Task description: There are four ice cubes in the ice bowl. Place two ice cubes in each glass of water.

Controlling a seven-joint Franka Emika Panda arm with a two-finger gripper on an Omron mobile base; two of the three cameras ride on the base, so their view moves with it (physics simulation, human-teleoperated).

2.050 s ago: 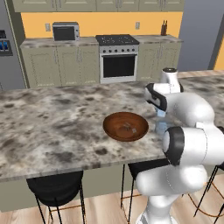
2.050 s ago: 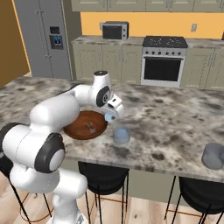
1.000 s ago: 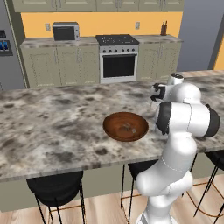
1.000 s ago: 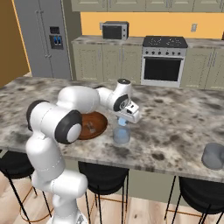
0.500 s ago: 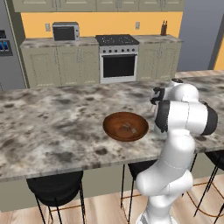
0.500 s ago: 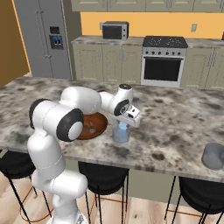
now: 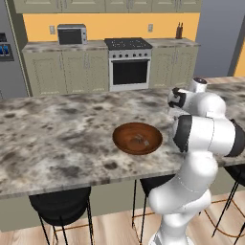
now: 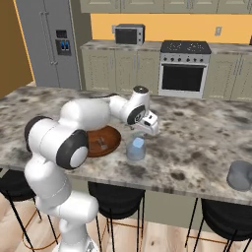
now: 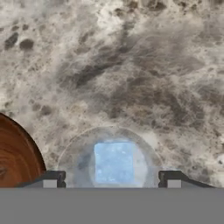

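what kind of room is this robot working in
A home kitchen, rendered rather than real. A stove with an oven sits between cabinets on the back wall, a microwave stands on the counter beside it, a refrigerator stands at the side, and a granite-topped island has bar stools tucked under it.

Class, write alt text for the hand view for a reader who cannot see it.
A pale-blue ice cube lies in a glass of water below the open gripper. The glass stands on a mottled granite counter, beside the wooden ice bowl.
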